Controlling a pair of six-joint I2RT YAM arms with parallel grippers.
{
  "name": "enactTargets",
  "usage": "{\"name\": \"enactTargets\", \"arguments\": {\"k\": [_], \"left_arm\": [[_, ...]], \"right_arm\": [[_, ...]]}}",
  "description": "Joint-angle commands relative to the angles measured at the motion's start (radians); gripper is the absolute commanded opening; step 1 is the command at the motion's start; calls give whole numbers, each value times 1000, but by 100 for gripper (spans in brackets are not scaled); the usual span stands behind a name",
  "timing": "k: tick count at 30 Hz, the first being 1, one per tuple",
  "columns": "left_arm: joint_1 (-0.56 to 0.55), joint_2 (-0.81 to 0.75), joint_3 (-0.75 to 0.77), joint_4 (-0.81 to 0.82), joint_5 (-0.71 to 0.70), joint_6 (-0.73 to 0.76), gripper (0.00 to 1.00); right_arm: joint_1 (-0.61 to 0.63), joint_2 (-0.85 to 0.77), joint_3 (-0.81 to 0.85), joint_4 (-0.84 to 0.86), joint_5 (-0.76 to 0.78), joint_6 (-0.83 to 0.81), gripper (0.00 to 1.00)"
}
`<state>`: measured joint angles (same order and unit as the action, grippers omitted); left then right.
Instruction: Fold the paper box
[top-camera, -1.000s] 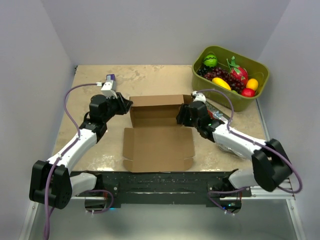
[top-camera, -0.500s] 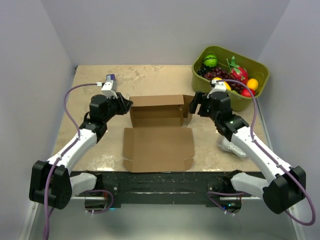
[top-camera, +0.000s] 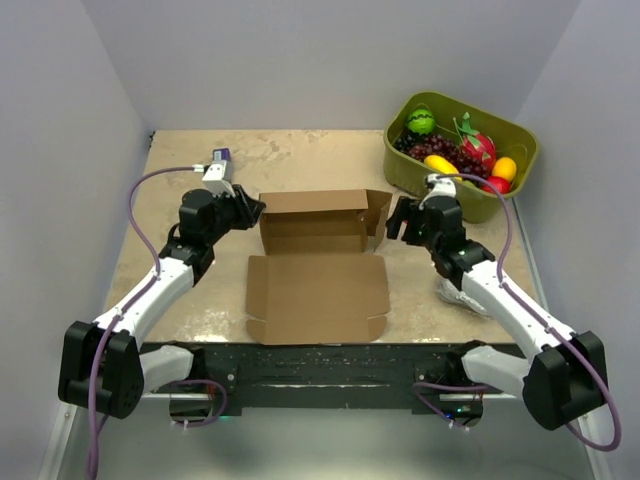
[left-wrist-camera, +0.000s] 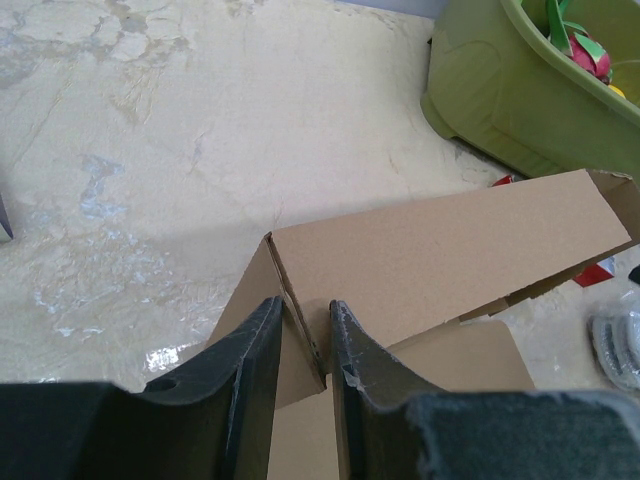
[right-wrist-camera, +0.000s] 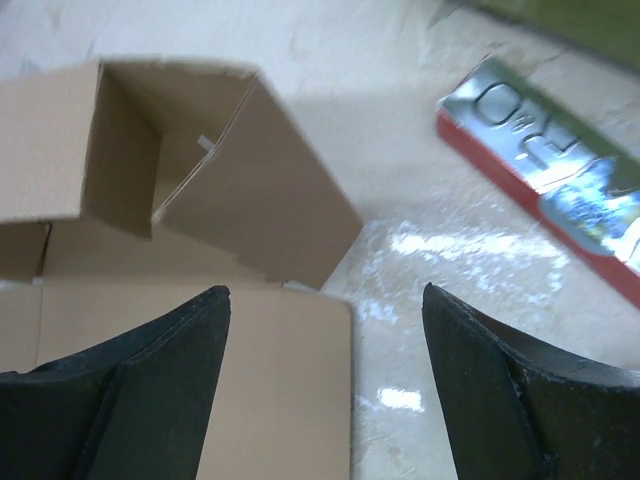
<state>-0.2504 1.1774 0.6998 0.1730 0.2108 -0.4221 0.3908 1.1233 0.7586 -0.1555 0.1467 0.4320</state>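
Note:
The paper box (top-camera: 315, 285) of brown cardboard lies mid-table, its flat panel toward me and its back wall (top-camera: 312, 215) folded upright. My left gripper (top-camera: 250, 210) is at the box's left end. In the left wrist view the left gripper (left-wrist-camera: 305, 322) is shut on the upright left side flap of the box (left-wrist-camera: 440, 250). My right gripper (top-camera: 393, 218) hovers just off the right end, open and holding nothing. In the right wrist view the right gripper (right-wrist-camera: 326, 290) is above the box's right corner (right-wrist-camera: 250, 190), whose side flap splays outward.
An olive-green bin (top-camera: 505, 195) of toy fruit stands at the back right, also seen as the bin (left-wrist-camera: 480, 100) in the left wrist view. A red and silver packet (right-wrist-camera: 545, 180) lies right of the box. A silvery wrapped object (top-camera: 465, 297) rests under my right forearm.
My right gripper has opened, let go of the box's right end and drawn back to the right. The right side flap has swung outward. The left gripper has held still.

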Motion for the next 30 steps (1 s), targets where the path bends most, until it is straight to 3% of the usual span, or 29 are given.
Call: {"name": "enactTargets", "arguments": {"k": [1, 5, 14, 17, 22, 30], "left_arm": [[-18, 39, -34, -242, 6, 62, 30], [-20, 37, -34, -241, 4, 63, 30], [-23, 36, -34, -244, 4, 63, 30], [-26, 37, -34, -244, 6, 63, 30], [-27, 37, -34, -242, 10, 63, 30], [-32, 33, -34, -242, 12, 63, 30]], "right_arm": [[-82, -8, 76, 60, 21, 27, 78], [-145, 76, 133, 103, -13, 40, 77], [-162, 346, 206, 224, -18, 4, 78], [-162, 360, 188, 276, -70, -30, 78], [-162, 348, 128, 390, -293, -157, 78], [-162, 314, 67, 409, -441, -222, 73]]}}
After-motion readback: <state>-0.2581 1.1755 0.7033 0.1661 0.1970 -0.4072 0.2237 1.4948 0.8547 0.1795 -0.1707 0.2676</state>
